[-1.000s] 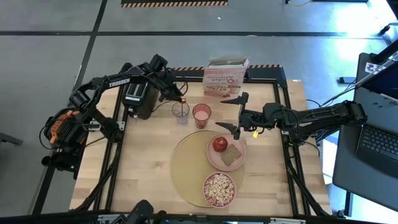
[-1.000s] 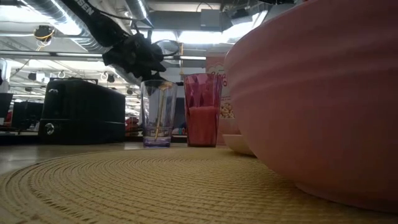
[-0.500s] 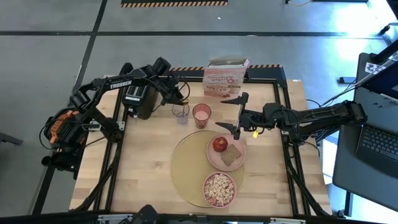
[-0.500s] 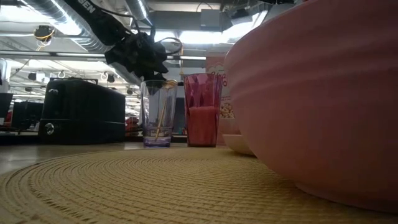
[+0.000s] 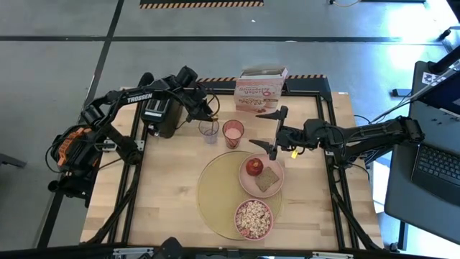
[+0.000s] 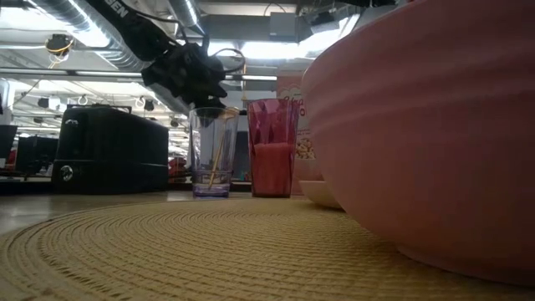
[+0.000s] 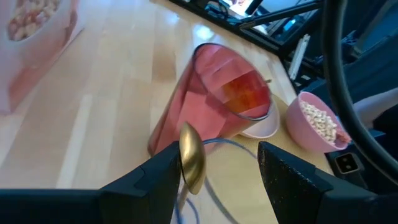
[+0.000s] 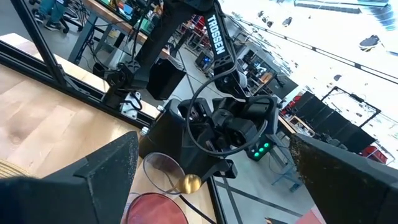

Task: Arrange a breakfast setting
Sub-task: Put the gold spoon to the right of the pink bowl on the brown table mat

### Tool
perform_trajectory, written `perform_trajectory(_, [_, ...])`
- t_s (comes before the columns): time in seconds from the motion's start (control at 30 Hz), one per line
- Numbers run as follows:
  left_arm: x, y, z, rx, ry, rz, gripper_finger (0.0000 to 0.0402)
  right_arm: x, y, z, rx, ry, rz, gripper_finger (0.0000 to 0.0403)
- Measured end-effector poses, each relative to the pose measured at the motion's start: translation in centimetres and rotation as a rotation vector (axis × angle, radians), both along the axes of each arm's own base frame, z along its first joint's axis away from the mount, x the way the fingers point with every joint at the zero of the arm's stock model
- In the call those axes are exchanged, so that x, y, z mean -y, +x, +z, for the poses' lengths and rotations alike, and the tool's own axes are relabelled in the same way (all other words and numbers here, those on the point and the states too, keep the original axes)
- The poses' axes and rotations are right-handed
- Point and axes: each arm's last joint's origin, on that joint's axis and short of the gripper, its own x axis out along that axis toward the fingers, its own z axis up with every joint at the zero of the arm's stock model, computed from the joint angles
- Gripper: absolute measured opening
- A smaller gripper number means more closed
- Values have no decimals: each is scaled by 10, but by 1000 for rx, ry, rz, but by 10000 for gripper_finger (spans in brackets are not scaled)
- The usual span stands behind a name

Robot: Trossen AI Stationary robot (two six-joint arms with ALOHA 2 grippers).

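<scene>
The left gripper (image 7: 217,167) hangs right over the clear glass (image 5: 208,129). Its fingers are apart, and the bowl end of the gold spoon (image 7: 191,165) stands up between them, close against one finger but not pinched. The spoon's handle leans down inside the glass, which stands off the placemat (image 5: 215,194) at about 11 o'clock from its centre.

The main risk is closing off-centre. The rounded, polished spoon bowl could then squirt sideways, or one finger could catch the glass rim and tip the glass. The red cup (image 5: 233,133) sits just beside the glass at its 3 o'clock and holds drink, so a knocked glass could spill it. A lift that is not straight up could drag the glass along by the leaning handle.

Further out, the right gripper (image 5: 267,131) waits with its fingers spread wide, near 12 o'clock of the plate (image 5: 278,185) that holds the apple (image 5: 254,167) and toast (image 5: 268,180). A spoon carried that way could meet it. The bowl (image 5: 237,216) sits at 5 o'clock on the mat.
</scene>
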Motion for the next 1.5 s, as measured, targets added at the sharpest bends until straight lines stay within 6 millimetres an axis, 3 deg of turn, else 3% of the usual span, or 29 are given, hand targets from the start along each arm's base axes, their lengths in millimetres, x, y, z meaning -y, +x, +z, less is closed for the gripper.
perform_trajectory(0.73, [6, 8, -1, -25, 67, 10, 204, 1, 0, 0, -2, -1, -26, 386])
perform_trajectory(1.0, [-3, 5, 0, -37, 140, 79, 203, 1, 0, 0, -2, -2, -26, 386])
perform_trajectory(1.5, [-3, 10, -4, 20, 90, 7, 203, 1, 0, 0, 0, -2, -26, 386])
